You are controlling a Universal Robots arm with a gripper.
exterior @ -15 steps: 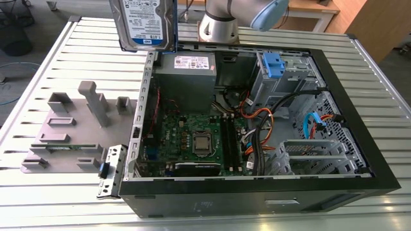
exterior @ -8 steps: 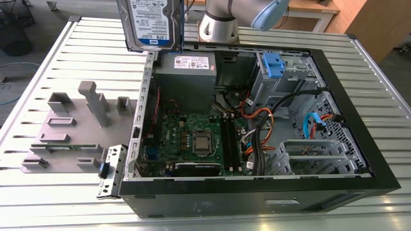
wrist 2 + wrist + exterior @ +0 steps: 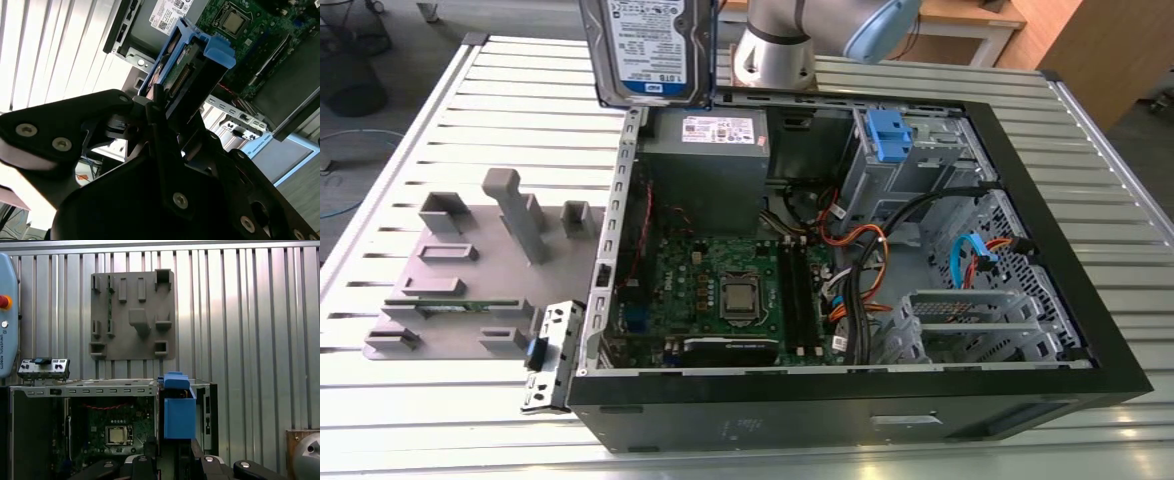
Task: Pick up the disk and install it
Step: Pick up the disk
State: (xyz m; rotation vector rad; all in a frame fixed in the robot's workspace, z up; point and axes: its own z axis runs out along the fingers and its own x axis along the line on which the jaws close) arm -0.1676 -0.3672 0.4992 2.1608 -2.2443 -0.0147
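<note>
The disk [image 3: 650,50], a silver hard drive with a white-and-blue label in a blue carrier, hangs upright in the air over the far corner of the open computer case [image 3: 1067,300] on the exterior view's left. In the second wrist view my gripper [image 3: 167,117] is shut on the disk [image 3: 187,65], whose blue carrier end points toward the motherboard [image 3: 250,30]. In the first wrist view the blue carrier [image 3: 179,412] sticks out from between my black fingers [image 3: 145,465], above the case's edge [image 3: 85,388].
A grey power-supply box [image 3: 704,150] and a drive cage with a blue latch [image 3: 887,135] sit at the case's far side. A grey fixture plate [image 3: 467,270] lies on the slatted table on the exterior view's left. The arm's base [image 3: 781,45] stands behind the case.
</note>
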